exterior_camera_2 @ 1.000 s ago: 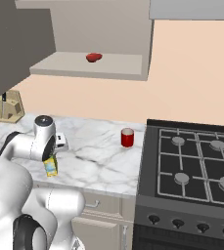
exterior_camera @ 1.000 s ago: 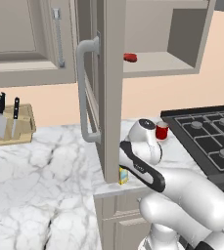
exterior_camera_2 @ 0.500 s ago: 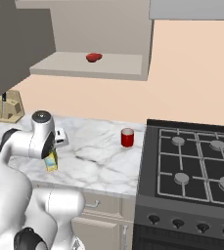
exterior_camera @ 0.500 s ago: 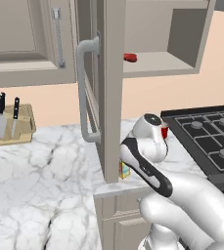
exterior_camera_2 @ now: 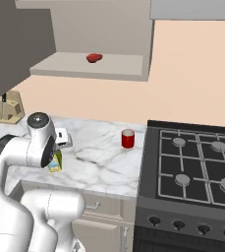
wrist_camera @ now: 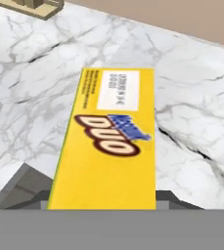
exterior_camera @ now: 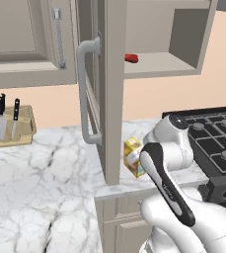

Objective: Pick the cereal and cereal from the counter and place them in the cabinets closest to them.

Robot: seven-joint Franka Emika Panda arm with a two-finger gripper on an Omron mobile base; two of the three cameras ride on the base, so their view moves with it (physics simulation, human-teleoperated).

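Observation:
A narrow yellow cereal box (wrist_camera: 108,146) with green and orange print sits between my fingers, and my gripper (wrist_camera: 106,202) is shut on it. It hangs a little above the white marble counter (exterior_camera: 35,188), tilted, by the counter's front edge. From the left the cereal box (exterior_camera: 133,157) shows just right of the open cabinet door (exterior_camera: 109,99), half hidden behind my forearm. From the right the cereal box (exterior_camera_2: 55,161) peeks out under my wrist. The open cabinet's shelf (exterior_camera_2: 84,66) is above it.
A small red object (exterior_camera_2: 95,57) lies on the cabinet shelf. A red cup (exterior_camera_2: 128,139) stands on the counter near the black gas hob (exterior_camera_2: 192,162). A knife block (exterior_camera: 8,126) sits at the back left. The open door's bar handle (exterior_camera: 87,94) juts out beside my arm.
The gripper has risen with the cereal box in it, lifting it off the counter and a little to the right. The rest stays put.

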